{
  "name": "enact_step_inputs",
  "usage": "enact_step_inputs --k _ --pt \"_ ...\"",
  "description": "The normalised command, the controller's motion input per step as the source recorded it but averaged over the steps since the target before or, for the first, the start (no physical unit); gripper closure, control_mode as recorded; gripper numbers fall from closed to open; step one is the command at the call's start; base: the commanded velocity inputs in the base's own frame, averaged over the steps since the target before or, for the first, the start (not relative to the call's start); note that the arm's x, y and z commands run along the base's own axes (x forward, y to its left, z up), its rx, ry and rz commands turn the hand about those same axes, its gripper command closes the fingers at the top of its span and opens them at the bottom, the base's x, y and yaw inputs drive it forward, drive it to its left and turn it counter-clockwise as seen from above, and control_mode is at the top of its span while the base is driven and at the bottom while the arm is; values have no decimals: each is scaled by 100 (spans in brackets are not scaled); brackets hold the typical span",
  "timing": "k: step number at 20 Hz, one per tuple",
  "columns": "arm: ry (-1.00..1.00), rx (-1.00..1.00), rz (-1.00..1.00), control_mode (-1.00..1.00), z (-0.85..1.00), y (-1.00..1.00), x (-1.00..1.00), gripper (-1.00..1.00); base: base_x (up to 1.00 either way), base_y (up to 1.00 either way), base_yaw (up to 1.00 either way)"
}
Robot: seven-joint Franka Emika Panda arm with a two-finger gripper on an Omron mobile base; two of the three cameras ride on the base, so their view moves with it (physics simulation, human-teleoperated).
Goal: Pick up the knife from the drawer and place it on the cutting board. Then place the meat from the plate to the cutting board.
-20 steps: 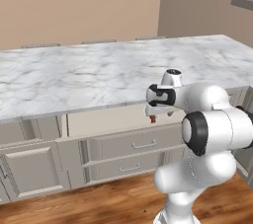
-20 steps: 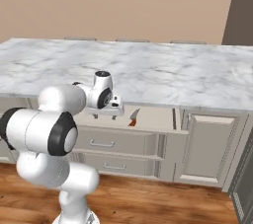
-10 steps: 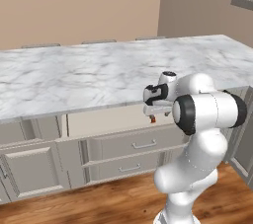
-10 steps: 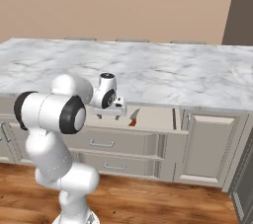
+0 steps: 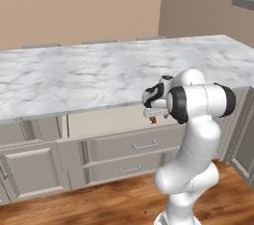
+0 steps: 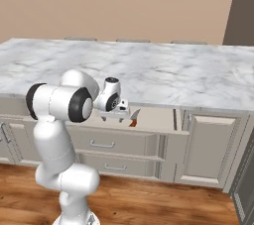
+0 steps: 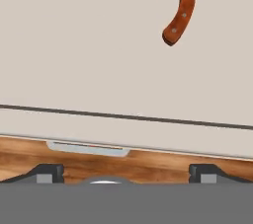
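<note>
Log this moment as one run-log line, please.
phase: reaching for knife | gripper: open, empty, above open drawer | knife: lying in drawer, untouched

walls (image 5: 79, 6): tan | counter (image 5: 74, 75): grey-white marble | floor (image 5: 99, 204): wood

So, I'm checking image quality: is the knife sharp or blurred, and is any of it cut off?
Hand view: knife crisp, flat even light, its blade cropped by the top edge. Right base view: the knife is a small soft red-brown speck in the drawer, beside the open gripper.
</note>
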Motion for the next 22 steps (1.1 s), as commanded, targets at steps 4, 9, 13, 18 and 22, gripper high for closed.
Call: enact_step_inputs --k 4,9,13,18,22 --pt "1 0 0 -100 -19 0 23 -100 0 0 0" --pt "0 0 0 -100 -19 0 21 -100 0 0 0" --pt "0 0 0 -100 -26 0 22 -100 0 0 0" --pt "0 0 0 -100 -25 0 14 -100 0 0 0" --pt "0 0 0 -100 -24 0 13 -100 0 0 0"
